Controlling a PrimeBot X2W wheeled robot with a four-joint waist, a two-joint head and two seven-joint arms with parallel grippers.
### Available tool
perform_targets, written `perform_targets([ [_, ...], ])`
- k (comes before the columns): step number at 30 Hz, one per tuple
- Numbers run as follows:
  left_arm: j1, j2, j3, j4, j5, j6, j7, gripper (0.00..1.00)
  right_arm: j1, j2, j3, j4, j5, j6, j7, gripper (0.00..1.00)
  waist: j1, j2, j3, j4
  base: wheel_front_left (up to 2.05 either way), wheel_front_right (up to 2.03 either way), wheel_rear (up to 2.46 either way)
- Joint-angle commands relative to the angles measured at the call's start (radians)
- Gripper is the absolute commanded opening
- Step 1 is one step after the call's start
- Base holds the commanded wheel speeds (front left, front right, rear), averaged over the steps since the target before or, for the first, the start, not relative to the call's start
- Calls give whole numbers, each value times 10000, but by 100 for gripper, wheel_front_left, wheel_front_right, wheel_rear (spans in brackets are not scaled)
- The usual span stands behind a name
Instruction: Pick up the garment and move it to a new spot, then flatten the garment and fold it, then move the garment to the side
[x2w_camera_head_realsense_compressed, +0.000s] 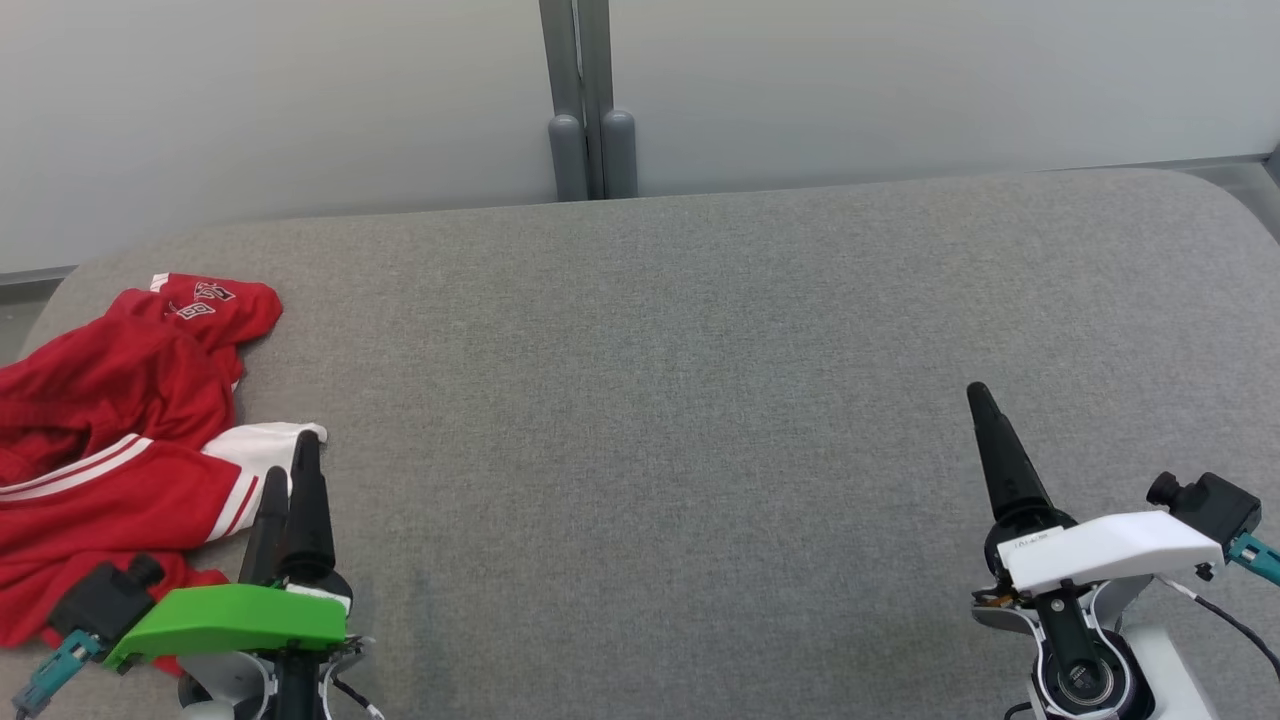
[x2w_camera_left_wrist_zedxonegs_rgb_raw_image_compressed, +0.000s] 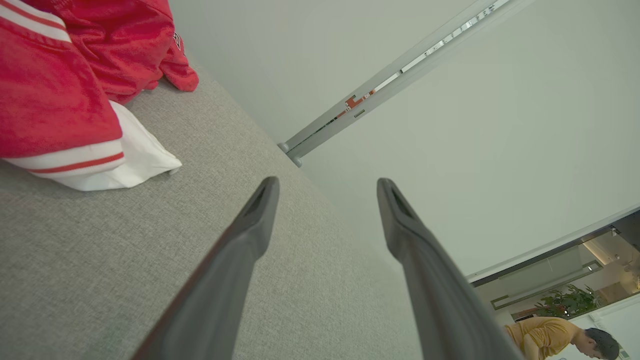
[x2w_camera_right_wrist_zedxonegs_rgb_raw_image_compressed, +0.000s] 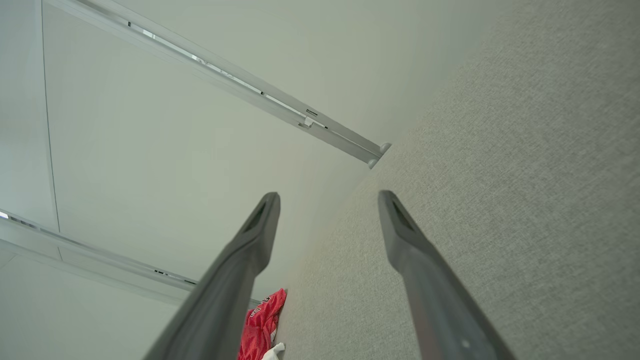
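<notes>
Grey fabric surface (x2w_camera_head_realsense_compressed: 700, 350), pale wall (x2w_camera_head_realsense_compressed: 250, 100) w/ grey post (x2w_camera_head_realsense_compressed: 592, 150); person in yellow shirt (x2w_camera_left_wrist_zedxonegs_rgb_raw_image_compressed: 542, 336), plant (x2w_camera_left_wrist_zedxonegs_rgb_raw_image_compressed: 562, 302) in bkgd

garment (x2w_camera_head_realsense_compressed: 100, 390) cut off by left edge

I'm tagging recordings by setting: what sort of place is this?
Probably an office or lab: a grey fabric-covered table against pale partition panels, with a person and a plant beyond.

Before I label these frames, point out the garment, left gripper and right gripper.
garment (x2w_camera_head_realsense_compressed: 110, 395), head view, red fabric near its middle
left gripper (x2w_camera_left_wrist_zedxonegs_rgb_raw_image_compressed: 327, 181), left wrist view, midway between fingertips
right gripper (x2w_camera_right_wrist_zedxonegs_rgb_raw_image_compressed: 327, 194), right wrist view, midway between fingertips
</notes>
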Motion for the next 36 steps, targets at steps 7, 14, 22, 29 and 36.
perform_targets([
  [7, -178, 156, -339, -51, 2320, 457, -308, 100, -284, -69, 59, -107, -1643, 3, -303, 100, 0, 0, 12, 8, 0, 0, 0],
  [14, -167, 166, -480, -89, 3440, 661, -522, 100, -269, -70, 142, -65, -3203, 3, -521, 100, 0, 0, 21, 14, 0, 0, 0],
  [22, -151, 205, -634, -108, 4494, 805, -751, 100, -301, -33, 124, 316, -4528, 4, -755, 100, 0, 0, -3, 29, 0, 0, 0],
  [29, -71, 221, -746, -128, 5245, 870, -932, 100, -379, -60, 40, 514, -5462, 4, -941, 100, 0, 0, -34, 43, 0, 0, 0],
  [36, -29, 237, -887, -103, 5933, 794, -1123, 100, -459, -24, -2, 496, -6298, 4, -1120, 100, 0, 0, -51, 40, 0, 0, 0],
])
